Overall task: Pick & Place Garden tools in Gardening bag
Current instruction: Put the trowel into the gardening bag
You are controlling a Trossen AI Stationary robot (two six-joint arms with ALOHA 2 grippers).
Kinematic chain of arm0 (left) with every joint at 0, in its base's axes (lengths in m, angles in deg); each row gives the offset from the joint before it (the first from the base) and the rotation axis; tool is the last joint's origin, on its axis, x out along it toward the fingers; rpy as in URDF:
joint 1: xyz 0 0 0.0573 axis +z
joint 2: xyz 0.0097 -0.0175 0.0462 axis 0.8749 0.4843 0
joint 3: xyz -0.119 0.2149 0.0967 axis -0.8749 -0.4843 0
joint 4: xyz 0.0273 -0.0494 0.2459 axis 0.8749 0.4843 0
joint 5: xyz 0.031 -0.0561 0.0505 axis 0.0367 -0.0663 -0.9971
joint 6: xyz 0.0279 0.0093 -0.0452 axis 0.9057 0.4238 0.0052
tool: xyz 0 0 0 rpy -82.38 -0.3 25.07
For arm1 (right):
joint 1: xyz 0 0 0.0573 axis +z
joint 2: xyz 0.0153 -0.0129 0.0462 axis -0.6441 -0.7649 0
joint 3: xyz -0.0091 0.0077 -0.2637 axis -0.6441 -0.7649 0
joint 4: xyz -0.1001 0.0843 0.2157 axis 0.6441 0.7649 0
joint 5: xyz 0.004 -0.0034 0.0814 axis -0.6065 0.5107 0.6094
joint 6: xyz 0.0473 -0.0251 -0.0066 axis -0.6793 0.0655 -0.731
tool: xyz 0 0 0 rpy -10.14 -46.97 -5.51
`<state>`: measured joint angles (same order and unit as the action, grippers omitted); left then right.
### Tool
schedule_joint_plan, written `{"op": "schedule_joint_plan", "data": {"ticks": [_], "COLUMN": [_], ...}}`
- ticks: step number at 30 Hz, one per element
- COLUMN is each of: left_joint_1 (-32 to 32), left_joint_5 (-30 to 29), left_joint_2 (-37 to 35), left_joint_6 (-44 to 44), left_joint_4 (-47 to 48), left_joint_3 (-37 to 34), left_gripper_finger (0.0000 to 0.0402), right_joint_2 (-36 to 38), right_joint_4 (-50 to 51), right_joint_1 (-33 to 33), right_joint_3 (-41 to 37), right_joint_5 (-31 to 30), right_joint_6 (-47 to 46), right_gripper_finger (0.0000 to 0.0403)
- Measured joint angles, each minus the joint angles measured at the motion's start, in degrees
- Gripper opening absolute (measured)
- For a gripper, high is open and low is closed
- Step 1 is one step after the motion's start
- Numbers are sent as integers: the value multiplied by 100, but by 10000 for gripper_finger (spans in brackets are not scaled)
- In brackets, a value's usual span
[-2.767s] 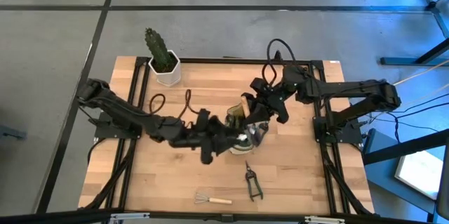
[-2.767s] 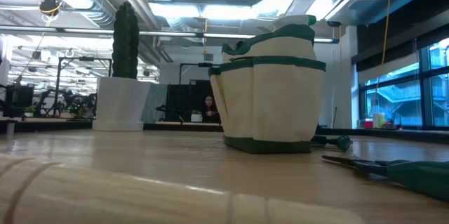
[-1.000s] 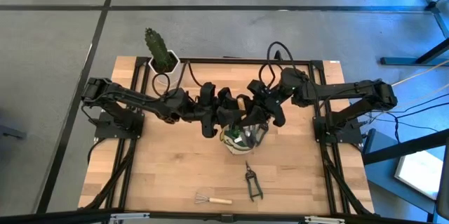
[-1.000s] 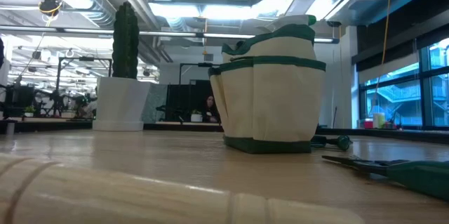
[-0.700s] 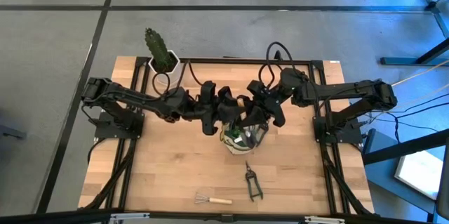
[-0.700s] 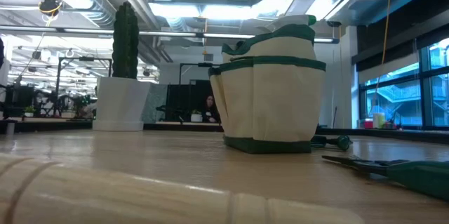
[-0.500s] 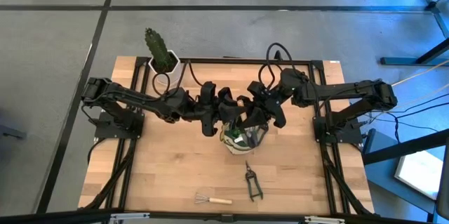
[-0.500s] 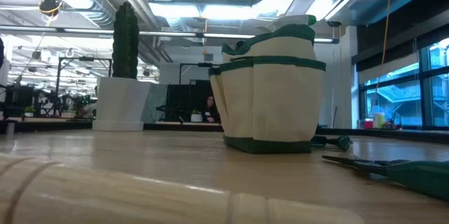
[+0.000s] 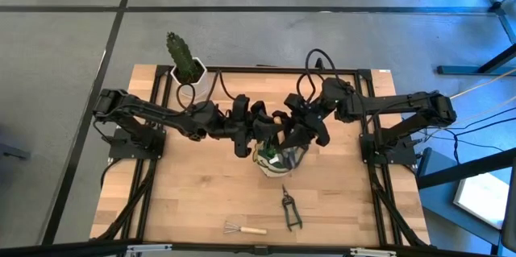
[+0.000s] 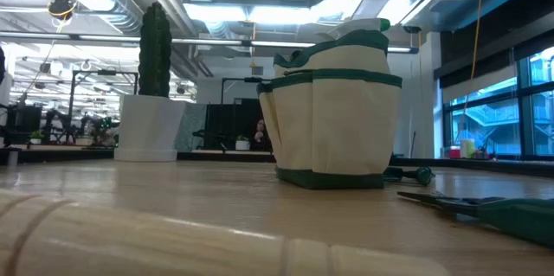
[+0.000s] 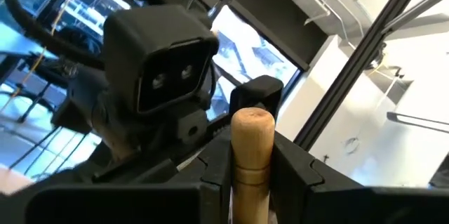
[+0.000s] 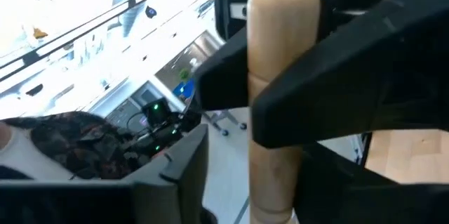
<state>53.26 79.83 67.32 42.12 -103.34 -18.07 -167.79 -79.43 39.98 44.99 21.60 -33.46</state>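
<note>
Near edge of table (image 9: 177, 201): small wire rake (image 9: 244, 228) with pale handle, lying flat; just beside it, toward the right arm's side, dark pruning shears (image 9: 289, 209), also flat. In low view the rake handle (image 10: 156, 237) fills the foreground and the shears (image 10: 485, 207) lie at the right, both on the wood, apart from the bag.

Mid-table: gardening bag (image 9: 280, 159) upright, pale fabric with green trim in low view (image 10: 333, 116), tool parts poking out of its top. A green round-ended item (image 10: 415, 175) lies on the table just behind the bag's base.

Both grippers meet above the bag's far rim. Left gripper (image 9: 266, 130) reaches in from the left; its wrist view shows its two dark fingers (image 11: 289, 164) pinching a wooden handle (image 11: 251, 150), handle upright between them. Right gripper (image 9: 297, 136) comes in from the right; its wrist view shows fingers opening either side of a wooden handle (image 12: 279, 90) too. Cannot tell whether it is one tool or two. The other arm's wrist camera housing (image 11: 165, 73) sits close in front of the left gripper.

Far corner, left side: cactus (image 9: 179, 50) in white pot (image 9: 193, 84), well apart from the bag; upright in low view (image 10: 154, 94).
</note>
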Motion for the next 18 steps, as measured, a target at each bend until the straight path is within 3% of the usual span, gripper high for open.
{"op": "schedule_joint_plan", "data": {"ticks": [6, 11, 18], "left_joint_1": [-2, -48, -170], "left_joint_5": [23, -25, -258], "left_joint_2": [-75, -180, -306], "left_joint_6": [-75, -74, -76], "left_joint_4": [65, 190, 507], "left_joint_3": [11, 6, 0], "left_gripper_finger": [59, 59, 59], "right_joint_2": [105, 214, 800], "right_joint_4": [50, 472, 1624], "right_joint_1": [-38, -201, -519], "right_joint_3": [0, 0, 0], "right_joint_5": [682, 888, 421], "right_joint_6": [702, 777, 1682], "right_gripper_finger": [201, 201, 201]}}
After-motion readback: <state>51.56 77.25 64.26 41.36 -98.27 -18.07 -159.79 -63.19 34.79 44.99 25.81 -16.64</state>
